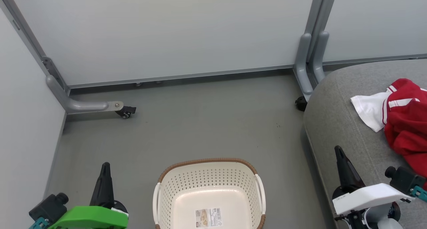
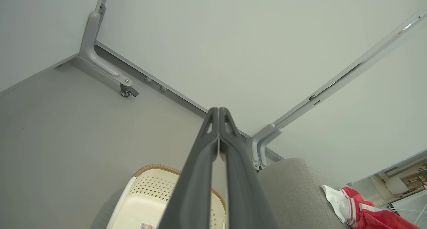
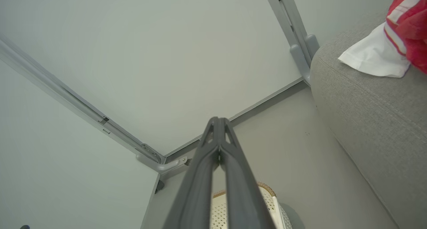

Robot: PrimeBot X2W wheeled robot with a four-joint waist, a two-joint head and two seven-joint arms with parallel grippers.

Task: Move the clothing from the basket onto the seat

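I see the clothing (image 1: 405, 125), red with a white panel, lying on the seat (image 1: 333, 122) at 3 o'clock. The basket (image 1: 206, 162) stands on the floor (image 1: 200, 129) at 6 o'clock, its label sticker (image 1: 208, 217) showing. My left tool (image 1: 105, 165) at 7 o'clock and right tool (image 1: 339, 150) at 5 o'clock are both clenched, fingers pressed together.

Red white-striped clothing (image 1: 405, 132), cream brown-rimmed basket (image 1: 206, 179), grey woven seat (image 1: 335, 122)
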